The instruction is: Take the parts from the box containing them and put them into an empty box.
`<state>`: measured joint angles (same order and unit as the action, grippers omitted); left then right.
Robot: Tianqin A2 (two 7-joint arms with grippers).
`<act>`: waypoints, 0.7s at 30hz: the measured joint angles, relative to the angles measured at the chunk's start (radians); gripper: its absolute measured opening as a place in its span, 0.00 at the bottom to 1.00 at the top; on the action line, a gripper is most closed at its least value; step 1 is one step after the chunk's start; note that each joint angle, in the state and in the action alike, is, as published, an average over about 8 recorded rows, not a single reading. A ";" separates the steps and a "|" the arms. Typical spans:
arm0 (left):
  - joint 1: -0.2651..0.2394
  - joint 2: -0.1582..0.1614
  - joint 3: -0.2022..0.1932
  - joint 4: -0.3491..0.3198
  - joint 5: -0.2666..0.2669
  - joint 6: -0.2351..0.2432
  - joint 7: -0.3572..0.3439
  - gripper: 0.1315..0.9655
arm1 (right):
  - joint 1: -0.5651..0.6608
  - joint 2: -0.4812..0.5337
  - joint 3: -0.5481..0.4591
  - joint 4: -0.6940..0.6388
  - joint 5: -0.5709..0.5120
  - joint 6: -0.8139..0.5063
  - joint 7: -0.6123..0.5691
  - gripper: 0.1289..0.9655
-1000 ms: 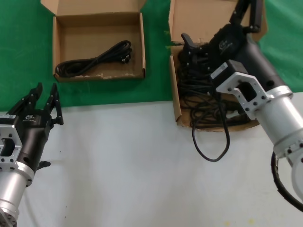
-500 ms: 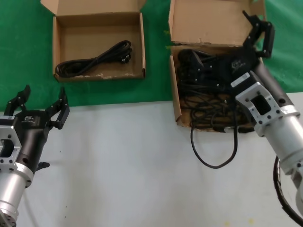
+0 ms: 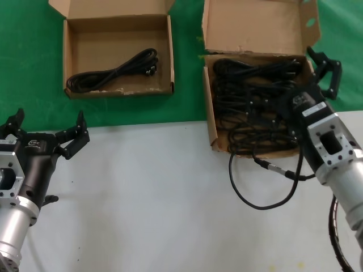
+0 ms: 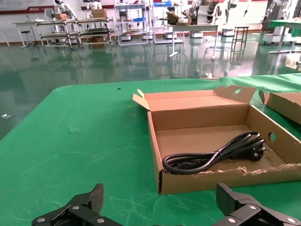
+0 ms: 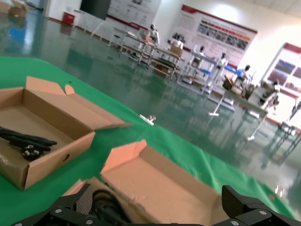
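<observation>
The long box (image 3: 209, 122) with the tall lid flap holds a tangle of thin black cords (image 3: 252, 96). My right gripper (image 3: 309, 79) hovers open over that box's right rim with nothing between its fingers. In the right wrist view the lid flap (image 5: 155, 181) and cords (image 5: 101, 203) lie just ahead of the gripper (image 5: 157, 205). The squarish box (image 3: 71, 34) at the back left holds one looped cord bundle (image 3: 113, 71). My left gripper (image 3: 48, 122) stands wide open and holds nothing, at the white table's left edge. Its wrist view shows that box (image 4: 156, 155) and its bundle (image 4: 211, 157) beyond the gripper (image 4: 160, 207).
A thicker black cable (image 3: 261, 190) with a silver connector hangs out of the long box's front and loops onto the white table (image 3: 142, 215). Green cloth (image 3: 28, 68) covers the back half under both boxes.
My right gripper has drawn back from over the back edge of the long box, toward its front and a little right. The hanging cable loop has stretched rightward. My left gripper's fingers have spread wider.
</observation>
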<state>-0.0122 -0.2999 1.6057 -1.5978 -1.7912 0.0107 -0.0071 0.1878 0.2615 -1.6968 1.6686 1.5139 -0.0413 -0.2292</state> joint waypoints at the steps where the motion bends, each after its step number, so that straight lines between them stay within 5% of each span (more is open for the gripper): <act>1: 0.000 0.000 0.000 0.000 0.000 0.000 0.000 0.73 | -0.005 0.001 0.003 -0.002 0.008 0.001 0.006 1.00; 12: 0.004 0.000 -0.002 -0.001 -0.003 -0.004 0.002 0.93 | -0.063 0.013 0.032 -0.023 0.096 0.014 0.077 1.00; 21: 0.007 0.000 -0.003 -0.001 -0.005 -0.006 0.004 1.00 | -0.110 0.023 0.057 -0.040 0.168 0.024 0.134 1.00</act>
<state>-0.0051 -0.2999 1.6024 -1.5991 -1.7964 0.0044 -0.0029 0.0778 0.2840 -1.6401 1.6284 1.6815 -0.0171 -0.0949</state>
